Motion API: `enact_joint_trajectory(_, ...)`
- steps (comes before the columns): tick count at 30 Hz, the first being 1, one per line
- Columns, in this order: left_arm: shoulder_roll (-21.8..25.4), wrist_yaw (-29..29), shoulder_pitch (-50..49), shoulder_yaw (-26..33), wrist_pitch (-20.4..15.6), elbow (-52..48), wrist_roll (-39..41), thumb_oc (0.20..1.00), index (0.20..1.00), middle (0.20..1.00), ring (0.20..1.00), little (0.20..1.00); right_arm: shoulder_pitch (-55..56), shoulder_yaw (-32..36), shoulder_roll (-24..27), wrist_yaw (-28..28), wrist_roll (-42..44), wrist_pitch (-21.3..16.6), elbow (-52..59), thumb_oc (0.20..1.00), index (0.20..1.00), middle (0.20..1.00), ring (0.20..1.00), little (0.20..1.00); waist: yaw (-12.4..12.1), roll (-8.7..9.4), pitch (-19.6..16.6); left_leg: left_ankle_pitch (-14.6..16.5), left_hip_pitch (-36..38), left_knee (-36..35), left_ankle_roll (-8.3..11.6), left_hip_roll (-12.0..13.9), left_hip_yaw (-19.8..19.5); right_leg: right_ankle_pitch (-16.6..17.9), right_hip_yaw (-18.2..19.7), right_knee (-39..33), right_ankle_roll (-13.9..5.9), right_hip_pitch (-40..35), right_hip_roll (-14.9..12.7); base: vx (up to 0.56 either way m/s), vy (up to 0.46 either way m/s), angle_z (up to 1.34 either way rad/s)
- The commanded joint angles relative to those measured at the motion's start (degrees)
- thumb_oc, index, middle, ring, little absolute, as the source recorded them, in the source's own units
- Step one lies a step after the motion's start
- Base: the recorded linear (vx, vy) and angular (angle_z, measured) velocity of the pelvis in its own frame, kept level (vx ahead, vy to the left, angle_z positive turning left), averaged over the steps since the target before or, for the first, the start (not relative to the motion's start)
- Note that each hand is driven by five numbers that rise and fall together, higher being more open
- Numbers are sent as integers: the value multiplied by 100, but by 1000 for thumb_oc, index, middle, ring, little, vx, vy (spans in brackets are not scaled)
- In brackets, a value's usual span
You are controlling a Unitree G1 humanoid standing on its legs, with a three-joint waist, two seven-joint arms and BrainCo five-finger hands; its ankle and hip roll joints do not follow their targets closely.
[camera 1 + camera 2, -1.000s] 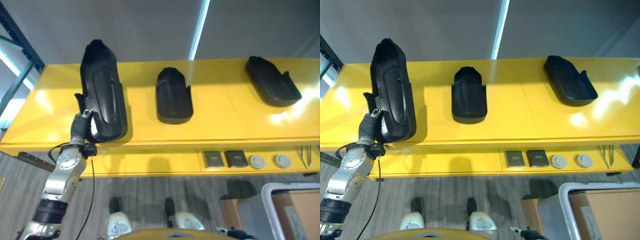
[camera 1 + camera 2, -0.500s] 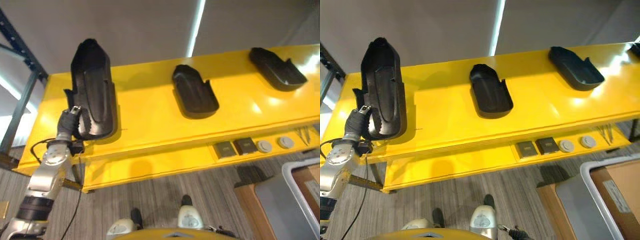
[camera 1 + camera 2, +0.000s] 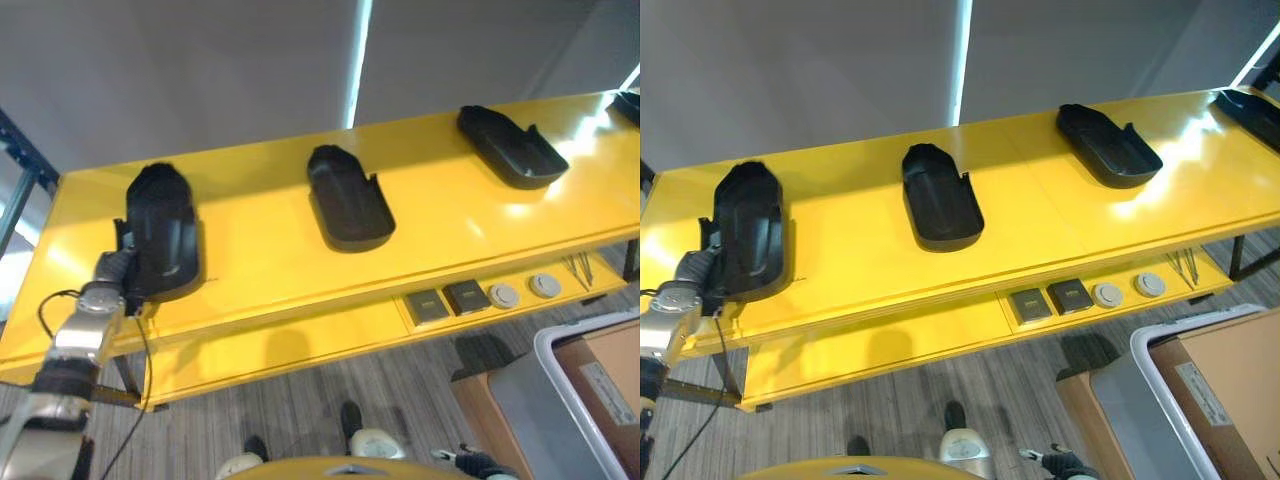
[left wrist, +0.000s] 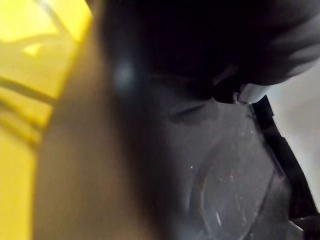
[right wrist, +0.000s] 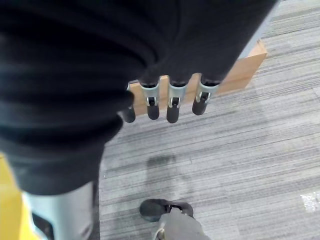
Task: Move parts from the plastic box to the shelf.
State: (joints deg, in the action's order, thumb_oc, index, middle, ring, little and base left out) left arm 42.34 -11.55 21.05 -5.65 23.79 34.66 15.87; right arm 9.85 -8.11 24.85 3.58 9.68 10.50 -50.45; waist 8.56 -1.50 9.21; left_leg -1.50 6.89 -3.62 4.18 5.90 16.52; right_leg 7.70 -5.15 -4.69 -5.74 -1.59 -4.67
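Observation:
A long black moulded part is held tilted just over the yellow shelf at its left end. My left hand sits at the part's near left edge, curled on its rim. In the left wrist view the part's dark inner surface is very close. Two more black parts lie further right on the shelf. The grey plastic box stands on the floor at the lower right. My right hand hangs over the carpet with straight fingers and holds nothing.
A lower yellow ledge carries two dark square blocks and two round discs. Another black part shows at the shelf's far right edge. A cardboard box sits inside the plastic box. A dark metal rack post stands left.
The camera view has shifted. The left black part, held up on end before, is being lowered to the shelf, still tilted in my left hand.

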Motion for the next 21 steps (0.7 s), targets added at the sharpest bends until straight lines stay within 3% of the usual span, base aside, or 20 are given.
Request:
enact_joint_trajectory(1,663,444,719,-187,-139,455,-716,200,200,200,200,200,70,-156,121,-220,-109,130,-36,1000,1000,1000,1000,1000,102,18,2,119,-481,547,-141,135,-204,-576,464,665,-266,311,1,36,46,-13)
enact_joint_trajectory(7,1047,1284,1210,-643,115,1209,-1162,200,200,200,200,200,73,-128,336,-345,-224,-29,-174,1000,1000,1000,1000,1000,278,-90,23,138,-440,532,-148,108,-118,-600,606,669,-258,322,17,31,44,-8)
enact_joint_trajectory(15,864,2000,1159,-795,168,1421,-1252,200,200,200,200,200,65,-116,275,-386,-199,-122,-193,1000,1000,1000,1000,1000,331,-135,-25,212,-306,538,-189,46,-57,-604,651,615,-273,204,-20,26,21,-5)
enact_joint_trajectory(16,829,1988,1139,-797,164,1399,-1254,677,677,677,677,677,63,-113,264,-395,-237,-121,-197,1000,1000,1000,1000,1000,330,-136,-29,215,-298,535,-192,42,-56,-604,651,609,-272,196,-22,0,0,0)
enact_joint_trajectory(17,773,2020,1118,-805,152,1400,-1284,1000,1000,1000,1000,1000,55,-113,255,-400,-285,-131,-218,1000,1000,1000,1000,1000,328,-136,-35,218,-281,528,-192,38,-52,-604,641,599,-275,180,-25,0,0,0)
enact_joint_trajectory(21,751,2116,1086,-798,159,1376,-1334,1000,1000,1000,1000,1000,40,-117,257,-383,-314,-157,-316,1000,1000,1000,1000,1000,314,-143,-56,234,-243,526,-198,23,-41,-608,642,575,-278,138,-28,0,0,0)
